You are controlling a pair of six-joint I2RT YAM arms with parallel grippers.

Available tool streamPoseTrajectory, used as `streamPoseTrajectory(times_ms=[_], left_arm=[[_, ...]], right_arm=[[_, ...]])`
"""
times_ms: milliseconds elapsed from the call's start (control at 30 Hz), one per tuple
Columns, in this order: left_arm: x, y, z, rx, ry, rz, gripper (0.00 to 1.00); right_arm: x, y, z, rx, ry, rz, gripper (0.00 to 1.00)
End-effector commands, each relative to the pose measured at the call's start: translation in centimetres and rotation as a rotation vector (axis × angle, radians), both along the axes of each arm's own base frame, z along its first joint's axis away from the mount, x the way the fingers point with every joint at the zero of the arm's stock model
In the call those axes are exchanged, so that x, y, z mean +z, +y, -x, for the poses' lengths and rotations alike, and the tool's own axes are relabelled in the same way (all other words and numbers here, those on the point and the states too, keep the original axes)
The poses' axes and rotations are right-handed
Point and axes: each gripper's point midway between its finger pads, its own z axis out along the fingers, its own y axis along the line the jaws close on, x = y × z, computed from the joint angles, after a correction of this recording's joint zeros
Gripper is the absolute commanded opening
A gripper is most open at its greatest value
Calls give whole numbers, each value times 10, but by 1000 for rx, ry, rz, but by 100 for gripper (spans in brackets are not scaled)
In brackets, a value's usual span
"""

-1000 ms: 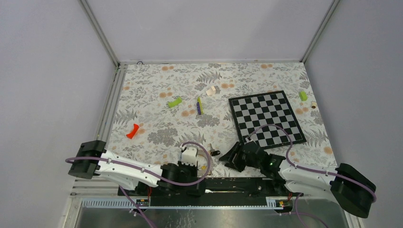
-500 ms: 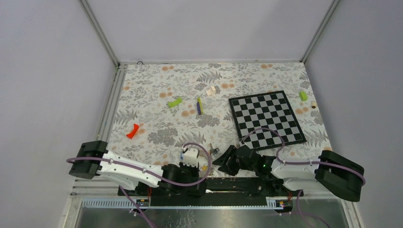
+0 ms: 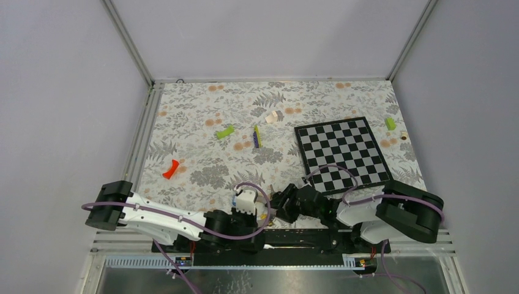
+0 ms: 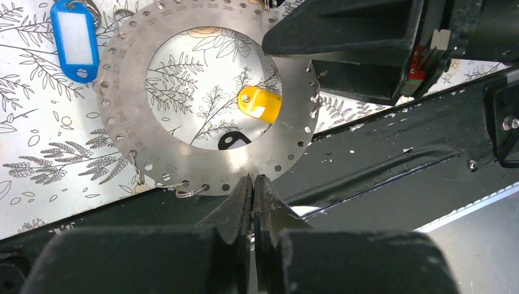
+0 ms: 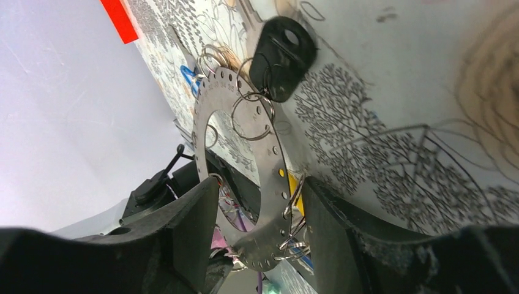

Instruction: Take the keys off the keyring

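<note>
The keyring is a flat silver hoop with small holes round its rim, at the table's near edge. My left gripper is shut on its near rim. A blue key tag, a yellow key and part of a black key hang from it. In the right wrist view the keyring stands edge-on between my right gripper's open fingers, with the black key head and thin split rings beyond. In the top view the two grippers meet.
A chessboard lies at the right. Lime-green blocks, a yellow-green stick, a red piece and a pale object lie on the floral cloth. The black base rail runs just under the ring.
My right arm has edged slightly left, close beside the left gripper, and its open fingers now straddle the keyring. The left gripper has stayed in place.
</note>
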Motion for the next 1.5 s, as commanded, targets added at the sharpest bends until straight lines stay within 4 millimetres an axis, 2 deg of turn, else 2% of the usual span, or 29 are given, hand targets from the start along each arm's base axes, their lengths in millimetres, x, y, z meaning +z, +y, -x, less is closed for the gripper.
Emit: streamPoseTrajectory(times_ms=[0,100,233,433,600,633,667,733,833,900,933,967,1033,1167,1267,1333,1467], left_arm=[[26,-17,-3,1,-21,86,0],[25,-15,-3,3,-18,85,0],[22,-12,-3,9,-8,86,0],[17,-5,-3,26,5,95,0],[16,3,-5,42,2,88,0],[17,4,-6,46,0,89,2],[19,4,-7,48,-5,94,10],[26,5,-9,55,-17,111,17],[47,0,-14,56,-43,165,28],[66,-5,-17,51,-69,204,36],[78,-7,-19,49,-82,227,41],[89,-9,-21,44,-97,248,43],[115,-14,-24,28,-128,288,46],[163,-25,-26,-47,-203,346,58],[196,-33,-26,-108,-254,407,63],[212,-35,-27,-141,-297,438,65],[228,-32,-33,-166,-385,500,70]], right_arm=[[-10,7,-2,-13,12,-7,60],[-9,15,-5,-20,12,-51,56],[-6,25,-4,5,5,-114,34],[8,33,-6,29,-49,-196,10],[38,30,-15,17,-199,-261,1],[46,30,-18,17,-250,-269,0],[56,30,-21,25,-307,-272,0],[73,30,-26,44,-418,-254,0],[98,28,-37,72,-595,-155,0],[120,17,-47,59,-721,-77,0],[138,9,-52,34,-796,-67,0],[145,1,-58,7,-846,-30,0],[174,-18,-66,-60,-964,-2,0],[220,-44,-74,-108,-1164,95,0],[255,-59,-78,-148,-1263,143,0],[275,-69,-79,-169,-1312,173,0],[316,-87,-78,-205,-1413,217,0]])
